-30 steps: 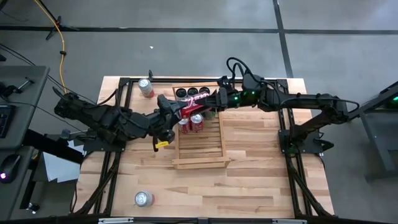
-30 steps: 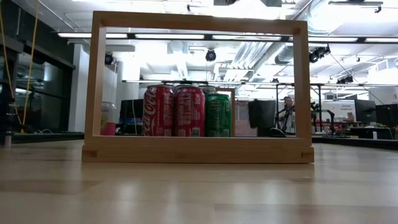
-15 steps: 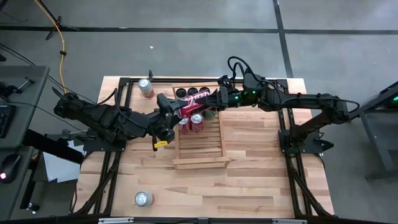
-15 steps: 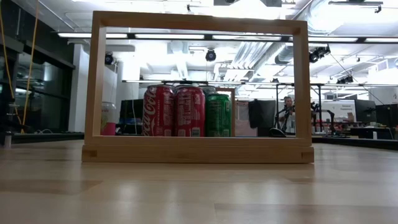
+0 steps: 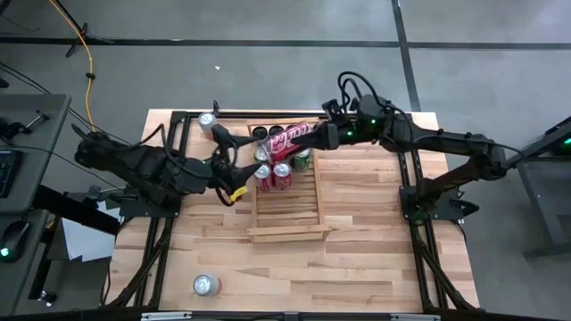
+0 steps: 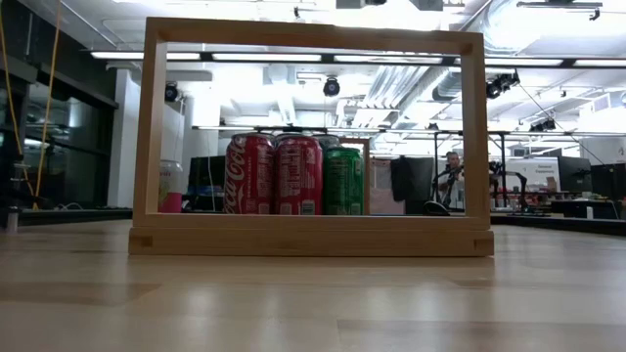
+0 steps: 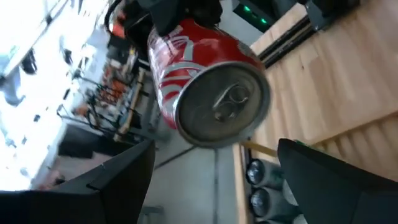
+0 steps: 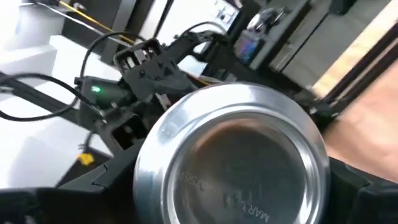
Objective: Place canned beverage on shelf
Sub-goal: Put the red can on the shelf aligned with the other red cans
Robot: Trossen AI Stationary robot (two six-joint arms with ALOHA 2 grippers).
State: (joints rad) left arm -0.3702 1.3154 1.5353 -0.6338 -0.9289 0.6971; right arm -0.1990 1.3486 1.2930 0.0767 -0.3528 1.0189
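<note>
**Ana:** Backed off, that's what the left gripper (image 5: 234, 165) has done. A second ago it was up against the red can (image 5: 284, 138), and now it sits clear of it with its fingers spread wide and nothing between them. The right arm has also drawn the can slightly toward the far edge of the counter (image 5: 375, 232).

**Ben:** So who has the can?

**Ana:** The right gripper (image 5: 308, 136) does. It is clamped on the can, which lies on its side in the air just ahead of the left gripper. The can's pull-tab end faces the left gripper and its base faces the right wrist.

**Ben:** Which step is this, then?

**Ana:** It looks like a hand-over just finished, with placing yet to come. The shelf (image 5: 285, 234) lies below the right gripper and runs toward the near side. The next move calls for turning the can upright and lowering it onto an open stretch of slats.

**Ben:** What's in the way?

**Ana:** Two red cans (image 5: 283, 175) and a green can (image 5: 302, 160) stand on the shelf directly under the held can, so it has to come down nearer the front. The left gripper sits just beside the shelf's rail, close to that path. A row of dark cans (image 5: 277, 131) sits along the shelf's far rail. Two loose cans stand on the counter, one (image 5: 207, 122) beyond the left gripper and one (image 5: 206, 284) well apart at the near edge.
</note>
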